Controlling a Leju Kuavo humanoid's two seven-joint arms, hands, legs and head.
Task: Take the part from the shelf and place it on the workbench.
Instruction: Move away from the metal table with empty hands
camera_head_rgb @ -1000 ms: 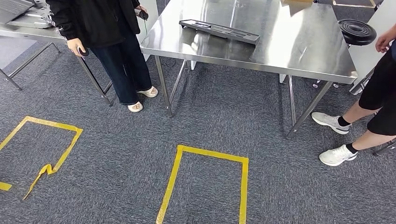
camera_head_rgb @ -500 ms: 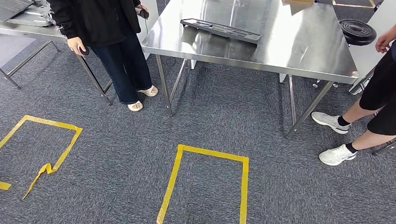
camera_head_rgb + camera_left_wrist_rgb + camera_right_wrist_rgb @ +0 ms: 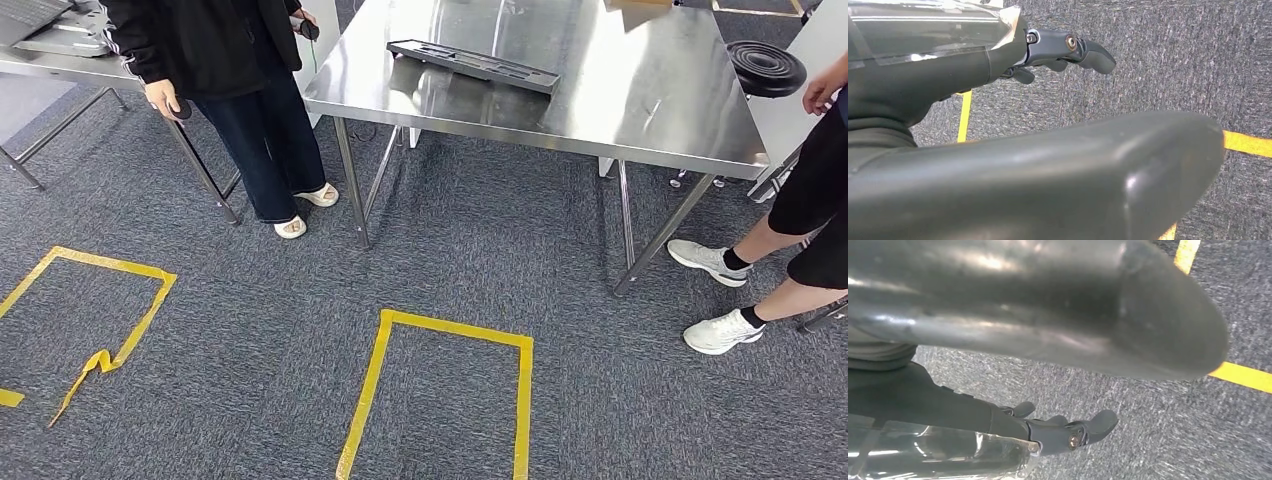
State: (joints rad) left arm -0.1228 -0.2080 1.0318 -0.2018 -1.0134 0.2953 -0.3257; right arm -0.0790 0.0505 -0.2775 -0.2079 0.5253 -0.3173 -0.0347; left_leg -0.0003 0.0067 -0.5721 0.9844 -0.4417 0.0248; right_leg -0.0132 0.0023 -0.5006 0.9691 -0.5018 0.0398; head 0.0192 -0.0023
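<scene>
One long dark part already lies on the shiny workbench in the head view, so the job looks about done. A person stands beside the table and white shoes are near the other side. In the left wrist view, the left hand hangs over the carpet, fingers apart, holding nothing. In the right wrist view, the right hand hangs loose and empty too.

Bright even light, glare on steel workbench, blurred wrist foregrounds.
</scene>
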